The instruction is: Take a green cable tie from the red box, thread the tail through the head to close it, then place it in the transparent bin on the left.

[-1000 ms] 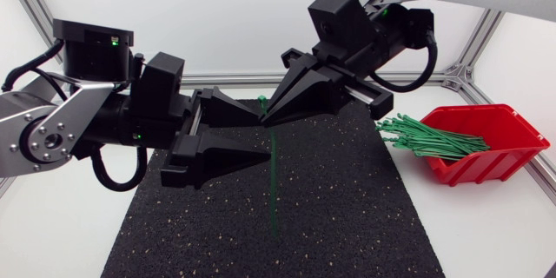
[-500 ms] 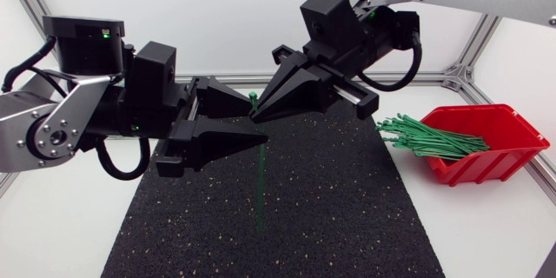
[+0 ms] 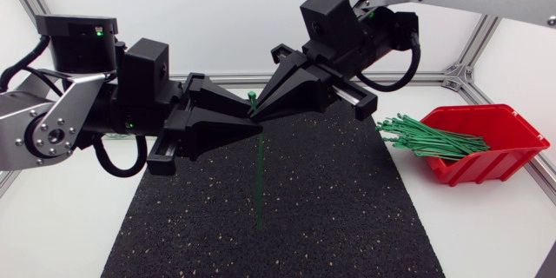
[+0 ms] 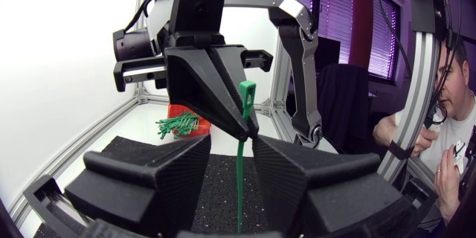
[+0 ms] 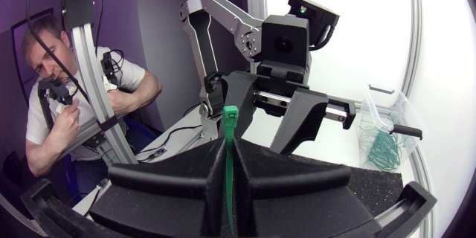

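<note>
My right gripper point(image 3: 254, 114) is shut on a green cable tie point(image 3: 259, 174) just below its head point(image 4: 247, 89). The tie hangs straight down over the black mat point(image 3: 347, 217), head up. My left gripper point(image 4: 232, 141) comes from the opposite side. It is open, with its fingers narrowly apart on either side of the strap just below the right gripper's tips. A gap still shows on both sides of the strap. The red box point(image 3: 499, 152) stands at the right with several green ties point(image 3: 430, 139) spilling over its edge. The transparent bin point(image 5: 390, 119) shows behind my left arm and holds looped ties.
The black mat covers the middle of the white table point(image 3: 52, 226). Aluminium frame posts point(image 3: 26, 4) run round the table's edges. Both arms meet above the mat's far half.
The right gripper carried the tie a little to the left, then held still. The left gripper's fingers narrowed around the hanging strap.
</note>
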